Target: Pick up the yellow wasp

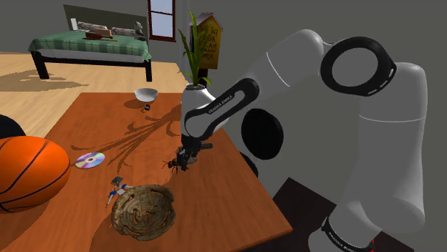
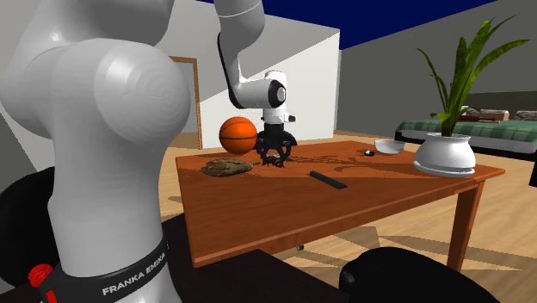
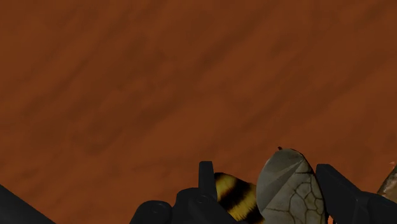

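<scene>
The yellow wasp (image 3: 236, 196), with black stripes, grey veined wings and dark legs, lies on the reddish-brown wooden table (image 1: 107, 122). My black gripper (image 3: 266, 168) is down at the tabletop around it. One finger presses the striped abdomen, the other the wing, so the fingers clasp it. In the shoulder view the gripper (image 1: 183, 159) stands near the table's right edge, with the wasp's (image 1: 174, 165) legs showing just beside it. The second exterior view has the gripper (image 2: 274, 155) over the wasp (image 2: 274, 161) at mid-table.
Close to the gripper lie a round wood slab (image 1: 143, 210), a small toy figure (image 1: 117, 187) and a CD (image 1: 89, 160). A basketball (image 1: 25, 172) sits at the shoulder view's left. A white bowl (image 1: 146, 93) and potted plant (image 1: 195, 79) stand farther back; a dark remote (image 2: 327, 179) lies nearby.
</scene>
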{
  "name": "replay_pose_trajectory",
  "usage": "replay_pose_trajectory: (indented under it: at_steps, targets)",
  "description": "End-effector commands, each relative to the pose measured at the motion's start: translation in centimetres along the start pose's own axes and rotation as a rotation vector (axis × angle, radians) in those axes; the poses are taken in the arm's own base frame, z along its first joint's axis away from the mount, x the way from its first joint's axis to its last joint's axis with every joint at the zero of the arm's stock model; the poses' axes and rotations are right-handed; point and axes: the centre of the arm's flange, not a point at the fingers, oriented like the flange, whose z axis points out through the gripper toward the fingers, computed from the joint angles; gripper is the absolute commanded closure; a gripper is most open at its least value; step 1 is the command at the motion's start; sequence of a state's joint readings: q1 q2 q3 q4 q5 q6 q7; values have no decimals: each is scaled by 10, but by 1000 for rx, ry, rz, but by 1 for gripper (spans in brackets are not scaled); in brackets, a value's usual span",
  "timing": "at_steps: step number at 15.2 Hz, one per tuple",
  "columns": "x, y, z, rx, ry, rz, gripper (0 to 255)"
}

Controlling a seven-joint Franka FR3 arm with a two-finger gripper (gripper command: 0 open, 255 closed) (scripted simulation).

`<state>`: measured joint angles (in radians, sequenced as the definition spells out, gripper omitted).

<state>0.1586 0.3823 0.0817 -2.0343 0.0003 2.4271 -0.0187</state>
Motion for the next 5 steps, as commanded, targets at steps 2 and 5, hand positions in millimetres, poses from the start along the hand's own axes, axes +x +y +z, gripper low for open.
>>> replay_pose_trajectory:
  at_steps: [2, 5]
  targets:
    - [0, -1, -15, 0, 0, 0, 255]
    - [0, -2, -22, 0, 0, 0, 255]
